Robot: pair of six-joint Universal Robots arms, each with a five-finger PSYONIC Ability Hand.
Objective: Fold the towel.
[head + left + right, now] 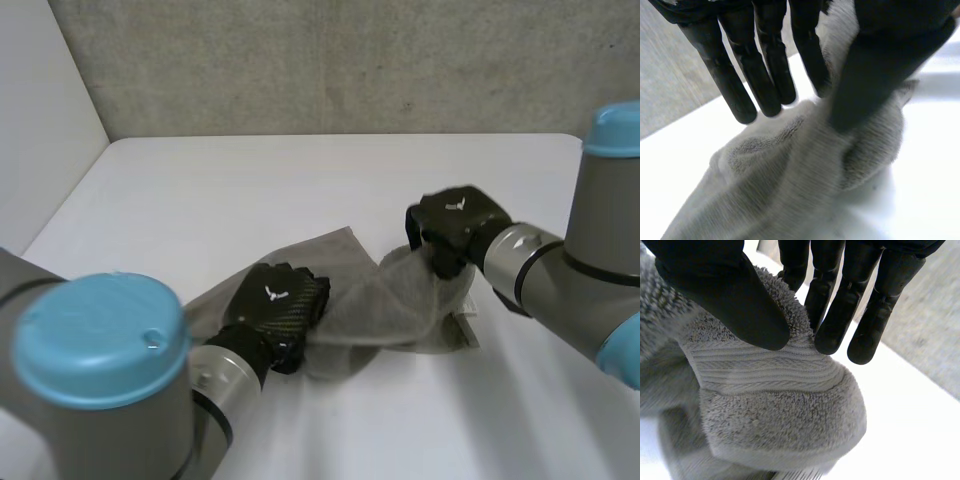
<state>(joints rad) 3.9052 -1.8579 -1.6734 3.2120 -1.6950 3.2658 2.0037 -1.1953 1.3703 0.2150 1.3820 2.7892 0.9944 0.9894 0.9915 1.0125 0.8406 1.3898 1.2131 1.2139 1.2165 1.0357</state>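
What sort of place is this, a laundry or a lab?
Likely a robot lab: a white table, a plain grey wall, and the left hand and right hand both pinching a grey towel.

Towel [400, 315] lies on the table [250, 180], seemingly nearer its front.

- No word, number or brand name can be read in the head view or either wrist view.
- left hand [285, 308]: a small white emblem [271, 293] on its back, a winged V shape with no letters.
- right hand [462, 222]: a matching white mark [458, 204] on its back, also without letters.
- towel [395, 310]: a small white tag [466, 318] at its edge below the right hand; any print on it is too small to read.
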